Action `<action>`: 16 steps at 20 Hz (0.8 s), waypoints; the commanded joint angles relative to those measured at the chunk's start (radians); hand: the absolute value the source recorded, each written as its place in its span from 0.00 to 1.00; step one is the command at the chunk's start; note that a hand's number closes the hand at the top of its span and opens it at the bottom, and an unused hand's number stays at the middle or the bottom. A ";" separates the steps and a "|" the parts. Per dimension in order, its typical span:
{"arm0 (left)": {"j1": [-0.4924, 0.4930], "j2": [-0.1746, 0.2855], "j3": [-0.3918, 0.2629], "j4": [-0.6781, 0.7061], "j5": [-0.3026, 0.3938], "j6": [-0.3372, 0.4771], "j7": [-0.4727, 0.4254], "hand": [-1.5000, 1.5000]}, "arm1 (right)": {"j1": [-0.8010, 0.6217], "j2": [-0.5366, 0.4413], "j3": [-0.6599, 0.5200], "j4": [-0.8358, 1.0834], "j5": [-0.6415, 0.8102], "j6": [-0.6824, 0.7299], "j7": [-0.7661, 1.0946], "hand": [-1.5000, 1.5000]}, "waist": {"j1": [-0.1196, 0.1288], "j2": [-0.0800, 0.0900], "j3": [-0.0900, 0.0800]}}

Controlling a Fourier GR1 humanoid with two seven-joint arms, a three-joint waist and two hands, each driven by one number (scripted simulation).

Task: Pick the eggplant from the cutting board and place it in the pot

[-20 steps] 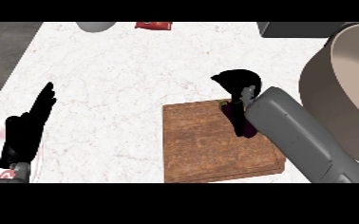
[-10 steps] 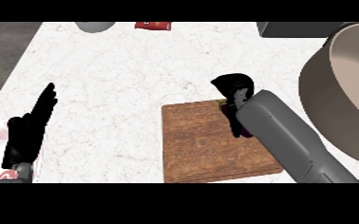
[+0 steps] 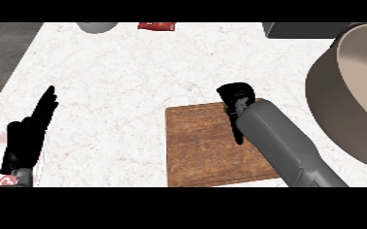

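Note:
A wooden cutting board (image 3: 204, 150) lies on the white counter, right of centre. My right hand (image 3: 235, 94) is over the board's far right corner with its fingers curled. The eggplant (image 3: 236, 126) is almost wholly hidden under that hand and my grey forearm. The hand is not yet shut on it. A large beige pot (image 3: 337, 97) stands at the right edge, close to the forearm. At the lower left my left hand (image 3: 28, 136) rests open, fingers up.
A red packet (image 3: 156, 25) and a grey round object (image 3: 97, 26) sit at the counter's far edge. A dark object (image 3: 294, 29) stands at the far right, behind the pot. The counter's left edge (image 3: 14, 63) borders a dark floor.
My right hand and forearm have shifted slightly left and toward me over the board's far corner, with the eggplant staying under the hand. The left hand has barely moved.

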 commanded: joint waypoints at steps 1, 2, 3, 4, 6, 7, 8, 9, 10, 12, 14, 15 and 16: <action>0.061 -0.032 -0.006 -0.051 -0.037 0.004 -0.005 0.50 | -0.034 0.006 -0.039 0.084 0.067 -0.002 -0.075 0.00 | 0.004 0.000 0.000; 0.006 -0.023 0.019 -0.028 -0.019 -0.027 0.012 0.50 | 0.023 0.025 -0.041 0.018 0.077 0.013 -0.036 0.00 | -0.002 -0.001 0.000; 0.046 0.015 0.050 -0.060 -0.006 -0.051 0.024 0.50 | 0.030 -0.003 -0.055 -0.006 0.074 0.028 -0.037 0.00 | -0.002 -0.001 0.000; 0.054 -0.038 0.020 -0.046 -0.038 -0.020 -0.013 0.50 | -0.020 0.042 -0.070 0.091 0.100 0.000 -0.069 0.00 | 0.002 0.000 0.000; -0.014 0.002 0.084 0.058 0.013 -0.081 -0.056 0.50 | 0.022 0.007 -0.048 0.108 0.133 -0.036 -0.125 0.00 | -0.001 0.001 0.000; 0.024 -0.008 0.075 -0.009 0.005 -0.072 -0.024 0.50 | 0.073 -0.001 -0.038 0.071 0.149 -0.046 -0.126 0.00 | -0.002 -0.001 0.000; 0.014 -0.050 0.047 0.005 -0.044 -0.038 -0.023 0.50 | 0.072 0.040 -0.069 -0.017 0.143 0.013 -0.046 0.00 | -0.005 -0.002 0.000; -0.025 -0.034 0.050 0.020 -0.042 -0.052 -0.010 0.50 | 0.079 0.016 -0.052 0.069 0.154 -0.019 -0.149 0.00 | -0.004 0.000 0.000; -0.027 -0.018 0.068 -0.007 -0.016 -0.069 0.026 0.50 | 0.057 -0.007 -0.039 0.027 0.151 0.069 -0.139 1.00 | -0.004 -0.001 0.000; -0.032 -0.064 0.055 0.066 -0.056 -0.034 -0.044 0.50 | 0.054 0.001 -0.022 0.089 0.195 -0.029 -0.253 1.00 | -0.001 0.001 0.000; 0.024 -0.073 0.033 -0.030 -0.073 -0.031 -0.009 0.50 | 0.050 0.023 -0.020 0.122 0.224 -0.064 -0.281 1.00 | 0.002 0.000 0.000; -0.036 -0.068 0.033 -0.037 -0.072 -0.034 0.081 0.50 | 0.062 0.020 -0.039 0.055 0.217 -0.020 -0.243 1.00 | -0.004 -0.001 0.000; -0.064 -0.071 0.048 0.039 -0.081 -0.034 0.036 0.50 | 0.032 0.005 -0.053 0.079 0.224 -0.005 -0.280 1.00 | -0.004 0.000 0.000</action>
